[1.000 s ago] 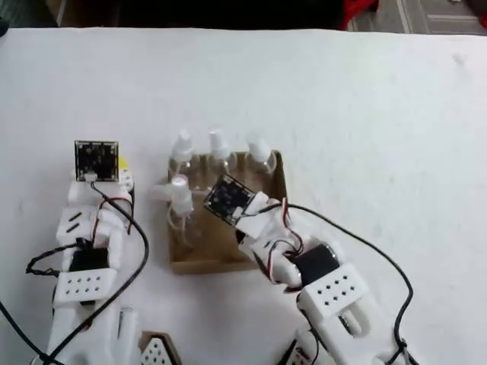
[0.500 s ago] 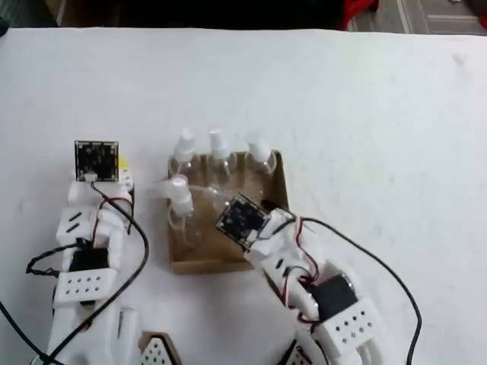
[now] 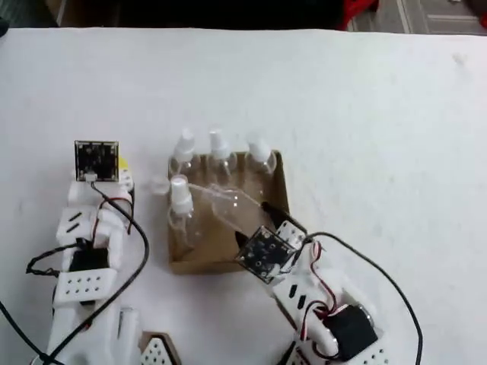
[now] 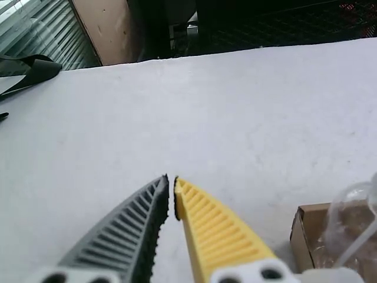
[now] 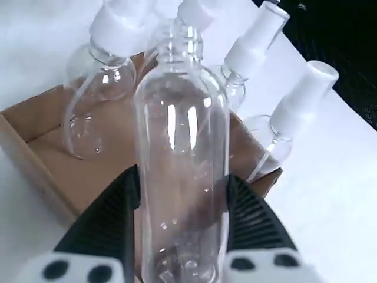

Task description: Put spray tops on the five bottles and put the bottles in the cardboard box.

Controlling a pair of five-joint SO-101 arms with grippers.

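Clear plastic bottle without a spray top (image 3: 227,202) lies tilted over the brown cardboard box (image 3: 284,182), clamped by the right gripper (image 5: 181,197), seemingly to join four capped bottles (image 5: 97,112) along its far and left edges; the left gripper (image 4: 171,184) sits clenched, empty, near the white worktop (image 3: 365,114)'s left edge.

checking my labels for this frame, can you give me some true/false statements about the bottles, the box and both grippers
1. The right gripper is shut on a clear bottle. True.
2. The left gripper holds a spray top. False: it is shut on nothing, above the bare table.
3. Three bottles with spray tops stand along the far side of the cardboard box. True.
4. The held bottle lies on the table outside the box. False: it is tilted over the box.
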